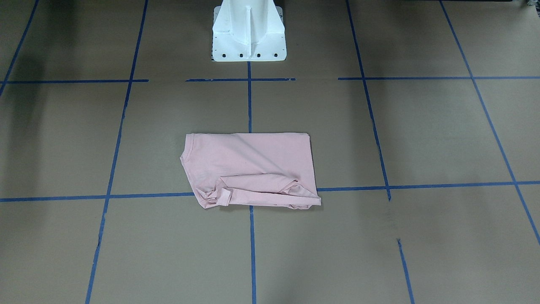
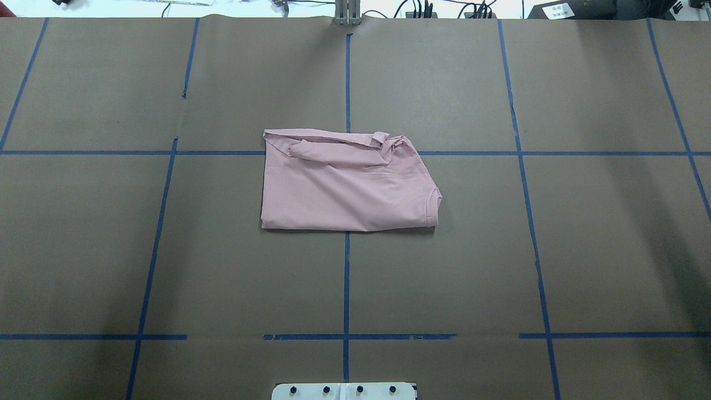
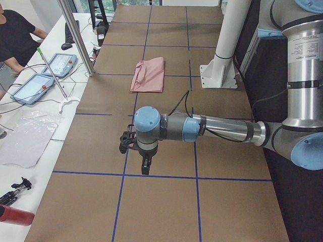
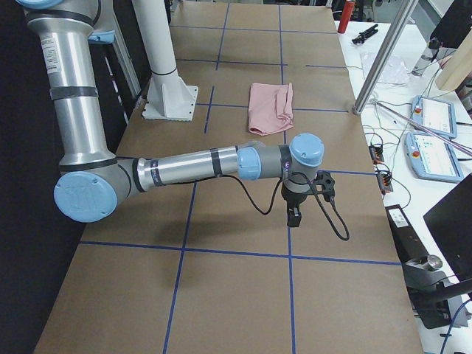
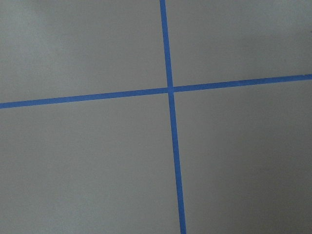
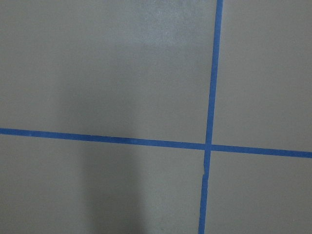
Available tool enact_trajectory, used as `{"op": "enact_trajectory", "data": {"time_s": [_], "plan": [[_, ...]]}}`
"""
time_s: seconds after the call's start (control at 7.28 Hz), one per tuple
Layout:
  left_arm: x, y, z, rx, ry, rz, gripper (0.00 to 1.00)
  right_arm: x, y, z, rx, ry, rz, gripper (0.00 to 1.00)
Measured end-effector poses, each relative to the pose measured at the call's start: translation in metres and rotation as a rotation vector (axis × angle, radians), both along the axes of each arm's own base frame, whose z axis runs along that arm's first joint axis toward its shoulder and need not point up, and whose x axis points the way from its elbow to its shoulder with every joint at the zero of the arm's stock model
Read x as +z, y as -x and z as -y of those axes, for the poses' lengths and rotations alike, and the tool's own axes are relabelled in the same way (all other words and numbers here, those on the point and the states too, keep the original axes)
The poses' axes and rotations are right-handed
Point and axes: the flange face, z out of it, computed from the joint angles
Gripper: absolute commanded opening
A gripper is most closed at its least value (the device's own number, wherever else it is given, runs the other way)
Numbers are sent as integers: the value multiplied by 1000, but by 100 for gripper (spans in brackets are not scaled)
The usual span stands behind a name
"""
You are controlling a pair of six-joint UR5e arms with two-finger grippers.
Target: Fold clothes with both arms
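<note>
While our left gripper (image 3: 145,166) and right gripper (image 4: 295,214) hang well apart from it, the folded pink T-shirt (image 2: 344,189) lies mid-way along the table (image 2: 111,250). Seen from overhead, its long axis runs 9-to-3 o'clock, collar at 3. Left sits beyond 9, right beyond 3, neither clearly nearer. Whether either is spread or pressed together, we cannot tell.

Overhead and front-facing cameras look steeply down from opposite sides, sharing the pink T-shirt (image 2: 344,189). Side cameras look along the desk (image 3: 161,212) from either end. Wrist cameras face blue tape lines (image 5: 168,89) closely.
</note>
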Motion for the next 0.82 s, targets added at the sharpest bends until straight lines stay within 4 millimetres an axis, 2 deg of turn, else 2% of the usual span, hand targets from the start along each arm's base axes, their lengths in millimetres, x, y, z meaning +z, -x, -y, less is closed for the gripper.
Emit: {"op": "enact_trajectory", "data": {"time_s": [0.55, 0.82], "plan": [[-1, -4, -1, -1, 10, -54, 100, 15, -1, -10, 0, 25, -7, 100], [-2, -4, 0, 1, 6, -56, 100, 31, -3, -24, -5, 47, -11, 100]]}}
